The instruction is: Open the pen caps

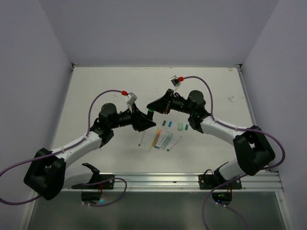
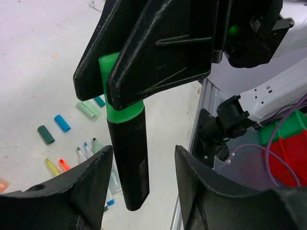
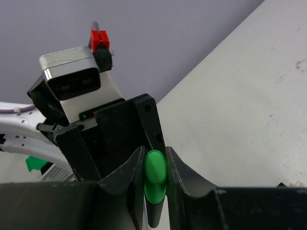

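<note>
While both arms are meeting in the air over the worktop (image 1: 96, 91), status is reading like this:
right tool (image 3: 154, 151): squeezing tight on green cap (image 3: 155, 178), one finger pressing on each side; the cap's rounded end is poking out toward the wrist cam
green cap: sitting up off the worktop, in the right tool; in the left wrist view its lower rim is butting against the barrel (image 2: 128, 163) with no gap showing, so it is looking seated on the marker
barrel: black, hanging down out of the cap into the gap of the left tool (image 2: 143, 153)
left tool: fingers standing spread, wider than the barrel, not pinching anything; barrel is running right alongside one finger (contact: can't tell), with a clear gap showing to the other
position: in the top view the two tools are meeting tip to tip near the worktop's middle, close to the pen row
loose caps (image 2: 62, 123): lying on the worktop below the marker, dark green, blue, mint and teal, none touching a pen
pens (image 1: 162, 139): lying side by side in a loose row near the loose caps; yellow and orange tips are showing bare in the left wrist view
</note>
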You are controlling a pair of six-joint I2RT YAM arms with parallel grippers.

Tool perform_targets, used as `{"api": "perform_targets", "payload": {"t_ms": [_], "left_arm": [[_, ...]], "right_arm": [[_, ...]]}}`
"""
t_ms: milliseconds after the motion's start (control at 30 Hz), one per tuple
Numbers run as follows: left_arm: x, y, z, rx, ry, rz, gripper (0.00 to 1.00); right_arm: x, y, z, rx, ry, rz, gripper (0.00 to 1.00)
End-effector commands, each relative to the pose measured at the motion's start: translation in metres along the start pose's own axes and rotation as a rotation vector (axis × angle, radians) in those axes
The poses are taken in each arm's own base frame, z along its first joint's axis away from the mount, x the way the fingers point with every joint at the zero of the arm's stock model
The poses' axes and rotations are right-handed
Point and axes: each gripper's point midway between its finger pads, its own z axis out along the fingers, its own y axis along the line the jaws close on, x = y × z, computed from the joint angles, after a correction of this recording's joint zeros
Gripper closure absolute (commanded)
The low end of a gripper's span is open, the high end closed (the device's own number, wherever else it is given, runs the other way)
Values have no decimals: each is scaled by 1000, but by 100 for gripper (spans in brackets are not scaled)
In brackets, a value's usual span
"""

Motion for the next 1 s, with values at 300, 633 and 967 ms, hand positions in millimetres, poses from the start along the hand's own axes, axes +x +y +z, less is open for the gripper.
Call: {"api": "perform_targets", "payload": {"t_ms": [300,633,967], "left_arm": [[-7,-21,-3,105,-31,13,68],[0,-31,-10,143,-27,-13,100],[36,-30,-14,114,25,-62,100]], "right_arm": [[-9,27,-2,-135,-26,-80,100],[-21,39,1,-186,-60,-102,100],[-80,60,4,-202,-169,-186,100]]}}
